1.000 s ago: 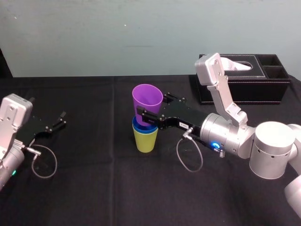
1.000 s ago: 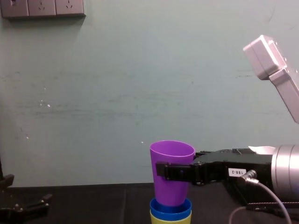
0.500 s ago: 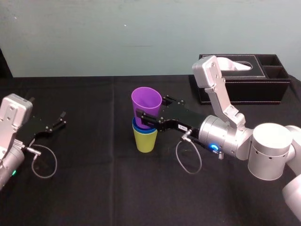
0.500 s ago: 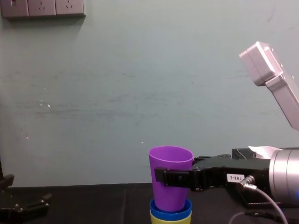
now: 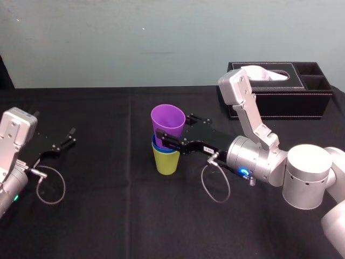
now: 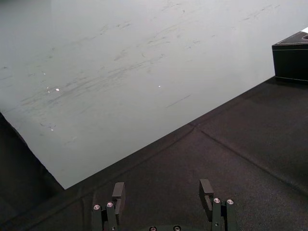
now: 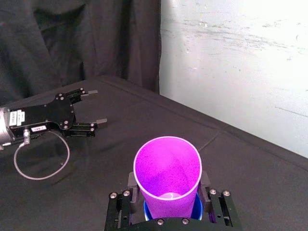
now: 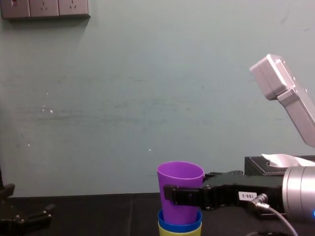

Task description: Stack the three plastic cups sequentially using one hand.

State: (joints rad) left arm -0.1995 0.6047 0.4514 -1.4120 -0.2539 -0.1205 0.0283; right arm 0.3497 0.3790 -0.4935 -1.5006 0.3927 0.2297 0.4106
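At table [image 5: 108,216] centre, right gripper [image 5: 171,132] clamps purple cup [image 5: 168,117], nested in blue [image 8: 179,227], yellow-green [image 5: 166,162]; left wrist view: left gripper [image 6: 161,190] spread, idle.

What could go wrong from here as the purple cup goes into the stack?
The right gripper clamps the purple cup just above the blue cup; pushing lower could jam the fingers onto its rim and tip the stack.
Much of the purple cup stands above the blue one, so releasing now may leave it crooked.
Only the yellow-green cup carries the stack; a sideways pull-out might drag it.
The left gripper lies parked far left.
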